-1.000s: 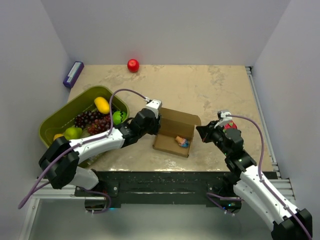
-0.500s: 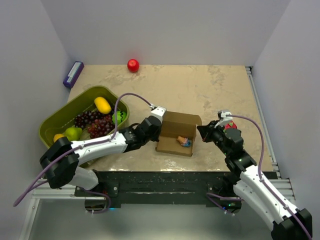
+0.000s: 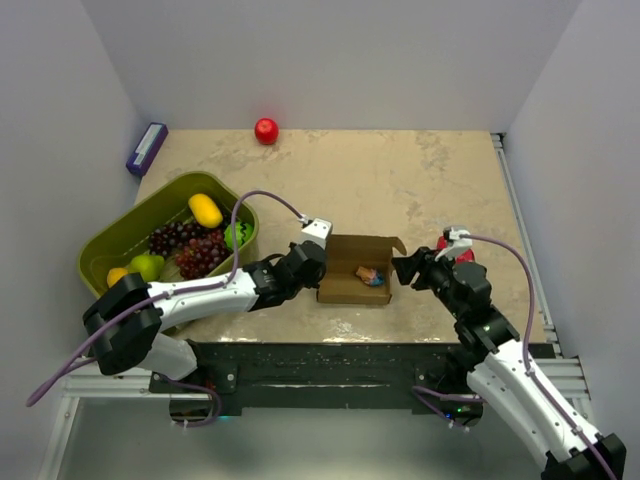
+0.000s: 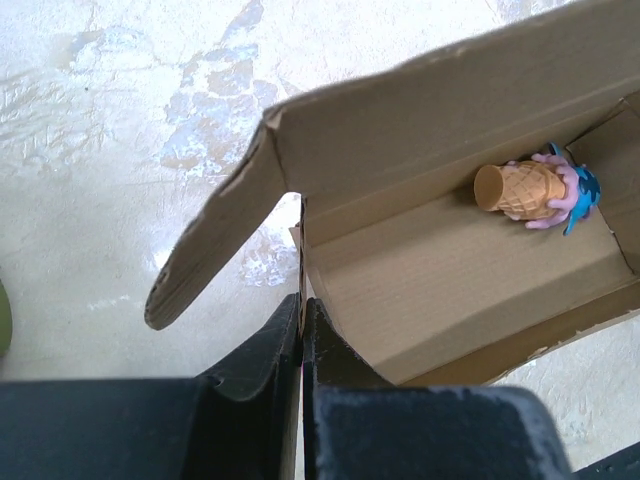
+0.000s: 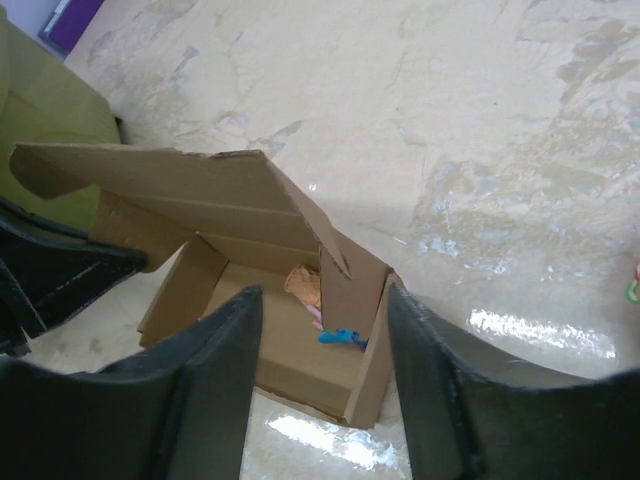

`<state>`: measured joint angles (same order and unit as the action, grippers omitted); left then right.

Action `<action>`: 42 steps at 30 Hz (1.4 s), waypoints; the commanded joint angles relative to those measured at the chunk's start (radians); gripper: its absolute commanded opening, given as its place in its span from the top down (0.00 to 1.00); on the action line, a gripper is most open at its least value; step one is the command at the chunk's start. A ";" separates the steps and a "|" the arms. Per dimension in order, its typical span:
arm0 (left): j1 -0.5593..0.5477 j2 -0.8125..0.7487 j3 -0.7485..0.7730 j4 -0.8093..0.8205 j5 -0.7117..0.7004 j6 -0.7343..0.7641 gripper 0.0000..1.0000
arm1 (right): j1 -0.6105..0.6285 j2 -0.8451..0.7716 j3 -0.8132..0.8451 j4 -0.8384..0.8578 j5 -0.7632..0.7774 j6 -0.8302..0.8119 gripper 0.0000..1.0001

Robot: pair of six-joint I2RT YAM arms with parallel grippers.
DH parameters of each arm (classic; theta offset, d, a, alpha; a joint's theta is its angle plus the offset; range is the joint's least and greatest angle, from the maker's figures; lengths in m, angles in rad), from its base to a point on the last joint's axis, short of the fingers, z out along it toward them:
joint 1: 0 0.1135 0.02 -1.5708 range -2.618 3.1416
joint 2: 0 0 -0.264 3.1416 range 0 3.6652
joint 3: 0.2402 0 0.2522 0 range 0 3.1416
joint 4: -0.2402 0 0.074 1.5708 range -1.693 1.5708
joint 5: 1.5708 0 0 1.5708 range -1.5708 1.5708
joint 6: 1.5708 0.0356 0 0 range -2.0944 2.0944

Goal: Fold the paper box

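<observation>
paper box (image 3: 345, 287): plain brown | basket (image 3: 120, 228): olive-green | ball (image 3: 266, 131): red | table (image 3: 400, 180): beige marbled

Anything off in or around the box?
A toy cone lies on its side inside the open paper box, toward its right end: loose contents in a box being folded. Nothing spilled.

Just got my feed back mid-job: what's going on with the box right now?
The box lies open between the two arms, with a toy ice-cream cone inside it. The left gripper is shut on the box's left end flap. The right gripper is open at the box's right end, with a finger on either side of the end flap and no grip on it. The lid is raised, not closed, so the fold is not finished.
</observation>
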<state>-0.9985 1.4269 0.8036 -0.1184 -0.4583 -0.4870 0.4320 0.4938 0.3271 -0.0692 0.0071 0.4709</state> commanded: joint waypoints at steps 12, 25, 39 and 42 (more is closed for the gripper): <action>-0.011 0.004 0.012 0.008 -0.045 0.013 0.95 | 0.005 -0.011 0.017 -0.047 -0.006 0.069 0.54; -0.023 0.029 0.028 0.006 -0.028 -0.024 0.93 | 0.027 -0.098 -0.045 -0.063 -0.052 0.181 0.59; -0.045 0.050 0.003 0.011 -0.017 -0.064 0.93 | 0.047 -0.057 -0.072 -0.021 -0.044 0.212 0.61; -0.049 0.052 -0.012 0.028 -0.002 -0.084 0.94 | 0.057 -0.055 -0.083 -0.014 -0.039 0.218 0.62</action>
<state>-1.0332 1.4605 0.8059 -0.1184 -0.4774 -0.5198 0.4744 0.4339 0.2569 -0.1375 -0.0223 0.6670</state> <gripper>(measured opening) 0.068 0.391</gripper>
